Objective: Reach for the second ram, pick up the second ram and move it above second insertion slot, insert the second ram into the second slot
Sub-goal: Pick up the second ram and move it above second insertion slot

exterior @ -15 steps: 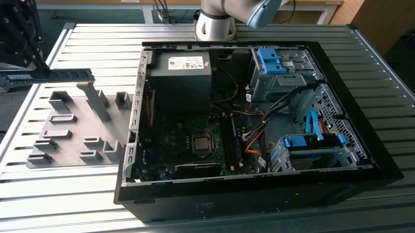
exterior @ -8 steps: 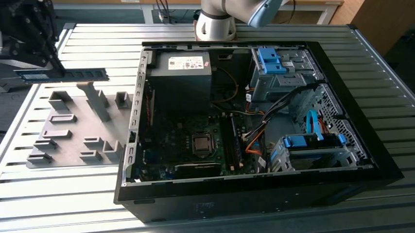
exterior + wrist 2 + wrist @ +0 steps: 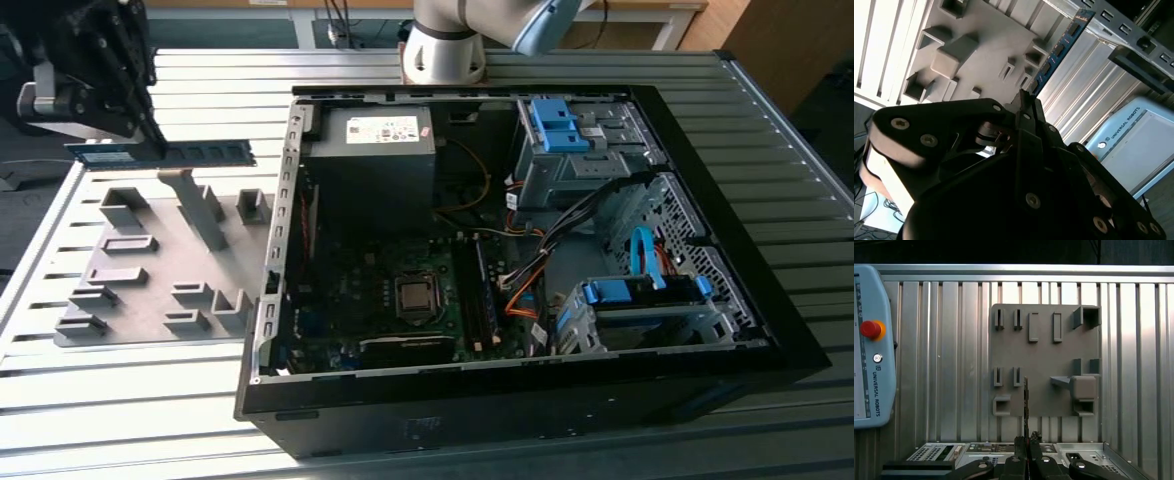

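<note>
Ribbed aluminium table (image 3: pixel 787 130) fills my screens, with the open black computer case (image 3: pixel 534 400) lying on its side on it, motherboard (image 3: pixel 334 290) facing up. On the exterior view's left of the case sits the grey fixture plate (image 3: pixel 160 270) with its raised blocks and pockets. I see the robot base (image 3: pixel 447 45) at the far edge of the table, and the teach pendant (image 3: pixel 869 365) lies on the table in the first wrist view. My gripper (image 3: pixel 140 140) hangs over the far part of the plate, its fingers (image 3: pixel 1020 450) closed narrow on the second ram (image 3: pixel 200 153). The stick is held near its middle, level, with its long edge pointing toward the case. It is outside the case, well apart from the motherboard; I cannot tell whether it touches the plate
</note>
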You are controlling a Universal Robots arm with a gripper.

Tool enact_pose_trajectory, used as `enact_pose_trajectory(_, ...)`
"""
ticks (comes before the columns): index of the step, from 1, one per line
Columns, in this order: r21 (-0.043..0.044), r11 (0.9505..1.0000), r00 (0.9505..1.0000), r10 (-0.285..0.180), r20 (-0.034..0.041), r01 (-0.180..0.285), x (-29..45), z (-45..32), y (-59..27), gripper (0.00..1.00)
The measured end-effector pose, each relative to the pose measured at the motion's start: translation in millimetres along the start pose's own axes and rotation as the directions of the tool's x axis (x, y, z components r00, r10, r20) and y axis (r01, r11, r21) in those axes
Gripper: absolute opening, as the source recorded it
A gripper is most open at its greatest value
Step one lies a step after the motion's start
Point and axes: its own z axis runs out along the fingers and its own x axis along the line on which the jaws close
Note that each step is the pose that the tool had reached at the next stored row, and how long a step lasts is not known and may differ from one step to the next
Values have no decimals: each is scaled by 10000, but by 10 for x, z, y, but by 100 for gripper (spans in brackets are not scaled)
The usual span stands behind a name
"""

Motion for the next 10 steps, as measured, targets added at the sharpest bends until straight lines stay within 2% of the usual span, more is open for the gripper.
enact_pose_trajectory(10,0,10000,10000,1,0,-1,-2,4,-173,14)
